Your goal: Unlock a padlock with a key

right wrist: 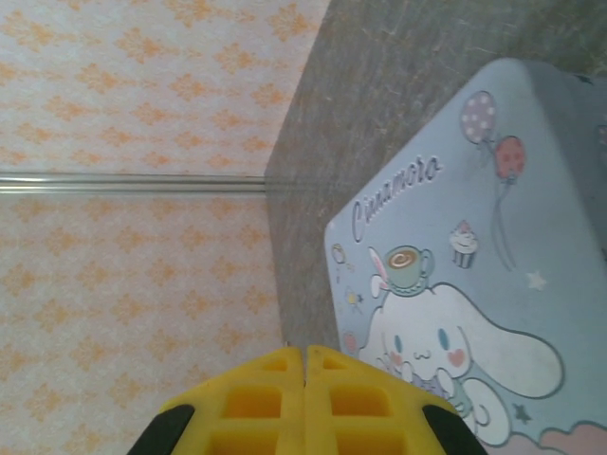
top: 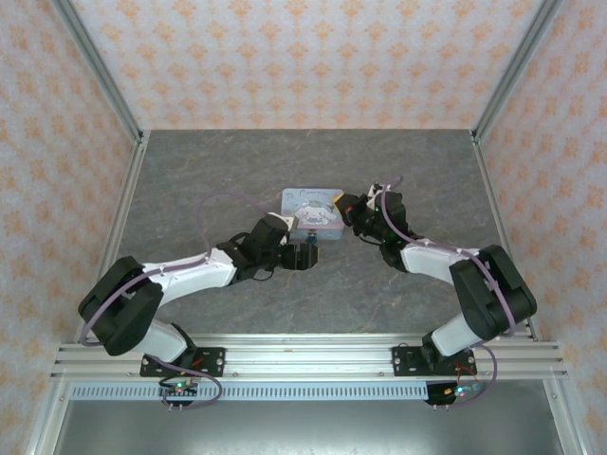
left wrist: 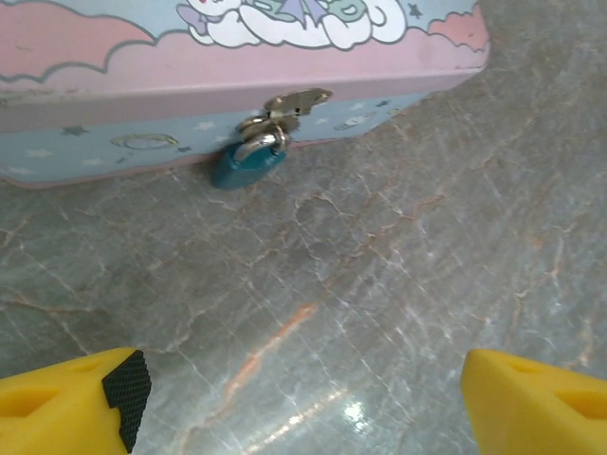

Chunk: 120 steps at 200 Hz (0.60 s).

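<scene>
**Padlock task, opening stage.** We show the padlock (left wrist: 245, 163), a small teal body under a metal shackle (left wrist: 262, 142), hanging from the latch (left wrist: 296, 100) on the front wall of a pastel cartoon-printed tin (left wrist: 114, 123). The tin rests on the grey marbled counter (left wrist: 398, 284), and the padlock's lower end sits at the counter's surface; we cannot tell whether it touches. The left end effector (left wrist: 303, 403) faces the padlock from the near side and stands well apart from it. Its yellow fingers (left wrist: 66, 398) are spread wide with nothing between them but bare counter, so it holds nothing. The right end effector (right wrist: 305, 379) has its fingers pressed together along a thin seam. It hovers at the right-hand side of the tin, over the edge of the printed lid. We cannot tell whether anything as slim as a key is pinched in that seam. We judge the task barely begun. The shackle appears closed and threaded through the latch, and the padlock's keyhole is too small to make out. As far as these views show, what is left is bringing the key to the padlock, seating it, turning it and freeing the shackle.
</scene>
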{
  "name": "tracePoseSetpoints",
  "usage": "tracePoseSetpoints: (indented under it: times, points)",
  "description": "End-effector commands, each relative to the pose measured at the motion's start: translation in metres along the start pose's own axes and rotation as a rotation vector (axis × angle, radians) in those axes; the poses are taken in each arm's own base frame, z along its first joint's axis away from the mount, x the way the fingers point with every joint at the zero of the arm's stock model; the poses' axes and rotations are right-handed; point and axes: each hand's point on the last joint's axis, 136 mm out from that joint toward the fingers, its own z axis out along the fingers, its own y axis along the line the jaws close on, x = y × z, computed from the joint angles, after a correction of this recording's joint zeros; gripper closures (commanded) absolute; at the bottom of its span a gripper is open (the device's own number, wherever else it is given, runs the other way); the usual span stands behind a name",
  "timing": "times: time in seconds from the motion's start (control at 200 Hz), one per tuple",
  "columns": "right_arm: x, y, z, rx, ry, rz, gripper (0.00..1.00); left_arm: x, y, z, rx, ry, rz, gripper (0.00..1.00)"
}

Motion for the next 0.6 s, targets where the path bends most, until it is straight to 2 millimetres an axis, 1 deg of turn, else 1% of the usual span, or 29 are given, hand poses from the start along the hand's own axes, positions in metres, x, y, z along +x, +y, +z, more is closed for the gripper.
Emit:
tracePoseSetpoints:
  times: [0.0,0.17,0.28,0.385,0.596]
  points:
    - [-0.005,0.002,0.004,-0.025,-0.014,-0.001,1.00,-0.019,-0.001,0.007,-0.018,-0.075,0.051,0.14]
    - [-0.004,-0.003,0.013,-0.021,0.000,0.007,1.00,-0.021,0.002,0.027,-0.037,-0.061,0.070,0.16]
    - [-0.005,-0.005,0.019,-0.023,0.007,0.014,1.00,-0.026,0.005,0.037,-0.056,-0.074,0.077,0.17]
    - [-0.009,-0.008,0.024,-0.024,0.007,0.023,1.00,-0.032,0.007,0.046,-0.068,-0.082,0.083,0.18]
    - [-0.019,-0.012,0.031,-0.034,-0.011,0.050,1.00,-0.044,0.018,0.064,-0.070,-0.077,0.065,0.22]
